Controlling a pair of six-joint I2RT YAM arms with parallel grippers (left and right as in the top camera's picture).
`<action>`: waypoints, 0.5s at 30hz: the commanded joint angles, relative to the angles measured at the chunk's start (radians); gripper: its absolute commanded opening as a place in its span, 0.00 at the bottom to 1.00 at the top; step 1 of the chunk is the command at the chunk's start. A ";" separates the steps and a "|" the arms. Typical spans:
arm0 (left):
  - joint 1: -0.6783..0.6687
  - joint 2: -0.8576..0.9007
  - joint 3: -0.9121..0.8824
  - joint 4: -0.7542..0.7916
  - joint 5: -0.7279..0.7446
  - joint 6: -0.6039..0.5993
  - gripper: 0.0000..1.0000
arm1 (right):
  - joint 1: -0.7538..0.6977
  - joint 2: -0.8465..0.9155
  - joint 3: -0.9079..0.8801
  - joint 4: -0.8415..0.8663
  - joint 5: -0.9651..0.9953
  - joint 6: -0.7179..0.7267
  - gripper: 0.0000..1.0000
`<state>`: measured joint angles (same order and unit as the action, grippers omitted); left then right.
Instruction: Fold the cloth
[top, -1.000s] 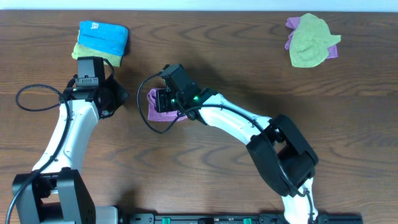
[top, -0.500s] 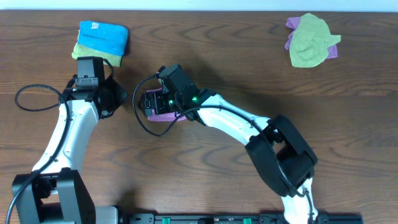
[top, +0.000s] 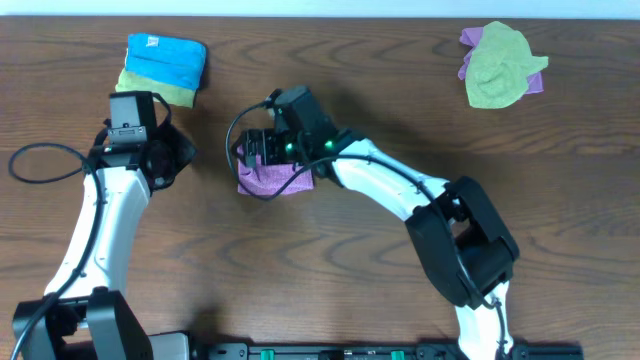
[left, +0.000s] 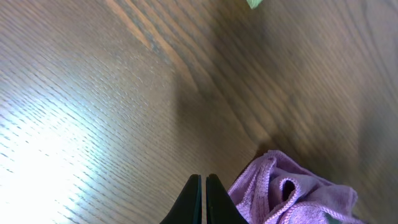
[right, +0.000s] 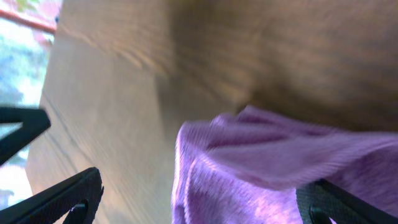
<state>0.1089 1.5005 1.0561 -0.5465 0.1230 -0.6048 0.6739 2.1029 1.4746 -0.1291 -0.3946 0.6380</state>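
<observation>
The purple cloth (top: 270, 182) lies on the table as a small, bunched, folded bundle. My right gripper (top: 258, 152) hovers over its far edge. In the right wrist view the cloth (right: 280, 180) fills the space between and under the widely open fingers (right: 62, 199), and neither pad touches it. My left gripper (top: 180, 155) rests to the left of the cloth, apart from it. In the left wrist view its tips (left: 203, 199) are pressed together with nothing in them, and the cloth (left: 292, 196) shows just to their right.
A folded bright blue cloth (top: 166, 58) sits on a yellow-green one (top: 150, 90) at the back left, close to the left arm. At the back right a crumpled yellow-green cloth (top: 497, 68) covers another purple one (top: 470, 38). Bare wooden table (top: 330, 270) lies in front.
My right gripper went from shut to wide open, letting go of the cloth, and rose slightly, moving a little toward the back of the table. The left arm shifted a little to the left.
</observation>
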 joint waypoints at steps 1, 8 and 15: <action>0.013 -0.026 0.001 -0.005 -0.019 0.008 0.06 | -0.016 -0.029 0.036 0.041 -0.006 0.010 0.99; 0.016 -0.049 0.001 -0.016 -0.019 0.008 0.06 | -0.027 -0.034 0.049 0.105 -0.006 0.040 0.99; 0.016 -0.097 0.001 -0.026 0.032 0.045 0.55 | -0.153 -0.187 0.117 -0.171 -0.006 -0.127 0.99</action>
<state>0.1181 1.4338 1.0561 -0.5690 0.1318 -0.5732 0.5915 2.0472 1.5425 -0.2443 -0.3962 0.6117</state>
